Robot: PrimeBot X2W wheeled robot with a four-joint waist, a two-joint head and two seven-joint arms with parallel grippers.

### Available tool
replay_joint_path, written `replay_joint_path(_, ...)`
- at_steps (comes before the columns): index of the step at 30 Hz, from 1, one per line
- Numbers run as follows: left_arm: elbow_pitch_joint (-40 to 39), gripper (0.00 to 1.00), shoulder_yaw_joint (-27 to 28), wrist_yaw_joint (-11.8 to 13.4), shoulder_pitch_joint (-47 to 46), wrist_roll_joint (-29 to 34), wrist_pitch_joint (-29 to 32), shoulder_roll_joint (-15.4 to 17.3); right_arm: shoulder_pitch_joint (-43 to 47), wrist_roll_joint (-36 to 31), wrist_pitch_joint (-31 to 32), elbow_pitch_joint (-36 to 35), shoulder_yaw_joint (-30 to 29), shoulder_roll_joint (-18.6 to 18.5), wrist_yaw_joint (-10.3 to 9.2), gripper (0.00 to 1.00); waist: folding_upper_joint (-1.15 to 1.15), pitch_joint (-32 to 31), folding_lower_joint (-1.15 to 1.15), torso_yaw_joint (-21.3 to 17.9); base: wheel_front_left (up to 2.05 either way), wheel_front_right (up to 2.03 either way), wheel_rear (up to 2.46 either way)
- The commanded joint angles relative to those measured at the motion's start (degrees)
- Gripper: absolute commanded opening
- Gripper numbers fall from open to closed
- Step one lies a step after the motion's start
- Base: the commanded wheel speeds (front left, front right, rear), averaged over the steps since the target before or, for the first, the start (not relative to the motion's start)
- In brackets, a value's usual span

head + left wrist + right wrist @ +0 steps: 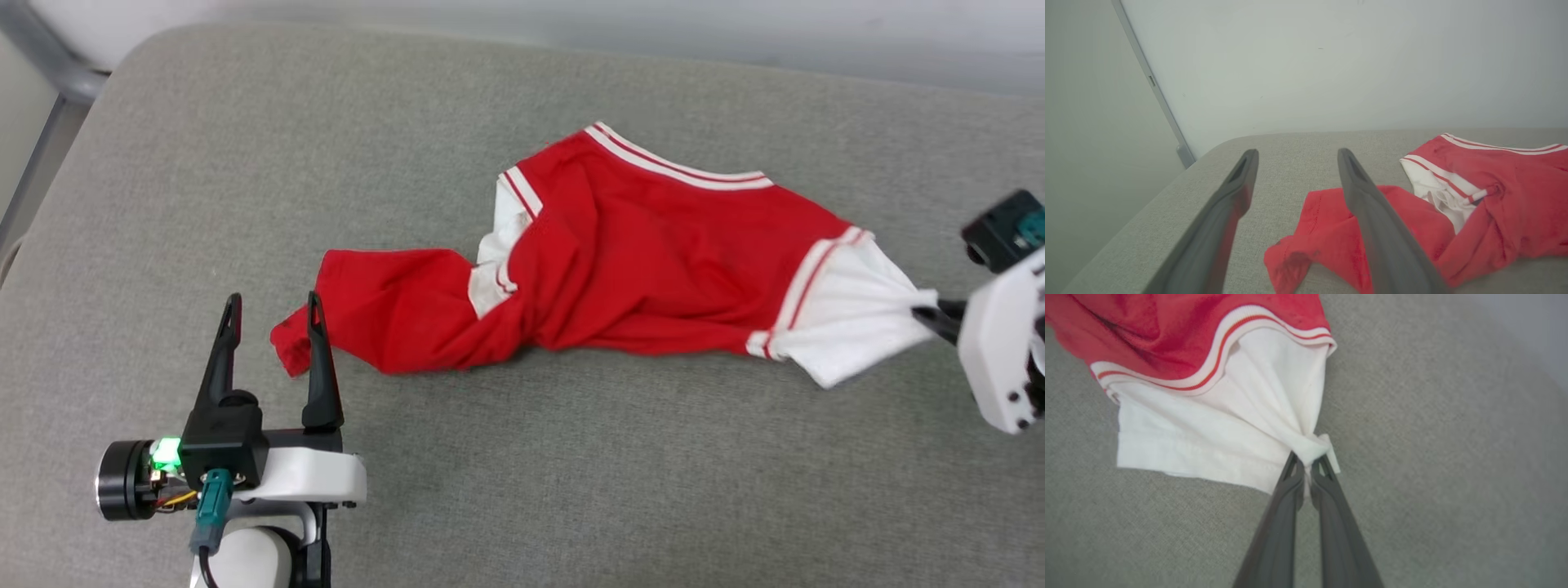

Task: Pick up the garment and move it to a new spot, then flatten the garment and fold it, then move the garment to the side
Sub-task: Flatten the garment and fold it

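1. The left gripper (pixel 274 298) hovered well above the grey upholstered surface (pixel 571 506) at the lower left. Its two dark fingers were spread wide with nothing between them. It seemed parked there to take the near end of the cloth next.
2. Just beside its right-hand finger lay the crumpled red hem corner (pixel 1290 257) of the garment (pixel 653 269). The finger overlapped that corner in the head view. It did not touch the fabric.
3. The red T-shirt stretched sideways across the middle of the surface, its hem end narrow and twisted. One white sleeve (pixel 490 286) was tucked into the wrinkles at the waist. The striped collar (pixel 678 167) sat along the far edge. That drawn-out, rope-like lie suggested tension from the right end rather than a flattened spread.
4. The other white sleeve (pixel 841 327) fanned out from the striped shoulder trim. Its creases ran together to a single point at the right.
5. The right gripper (pixel 1308 457) was clamped tight on that point, pinching a small bunch of the cuff corner. From there it could probably drag the shirt to a new spot, though so thin a pinch might slip.
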Motion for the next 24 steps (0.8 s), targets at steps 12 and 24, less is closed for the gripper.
replay_joint_path(12, 0.61, 1.00, 1.74, -2.23, 2.97, 1.54, -0.14, -0.76, 19.71, 4.00, -2.19, 3.85, -12.37, -5.00, -0.08, 0.00, 0.00, -3.62, 0.00, -2.89, 0.00, 0.00, 0.00)
replay_joint_path(24, 1.54, 1.00, 2.58, -3.55, 3.67, 2.47, -0.14, -0.64, 26.25, -1.40, -9.96, 7.78, -21.55, 2.11, -0.07, 1.00, 0.00, -5.23, 0.00, -3.83, 0.00, 0.00, 0.00)
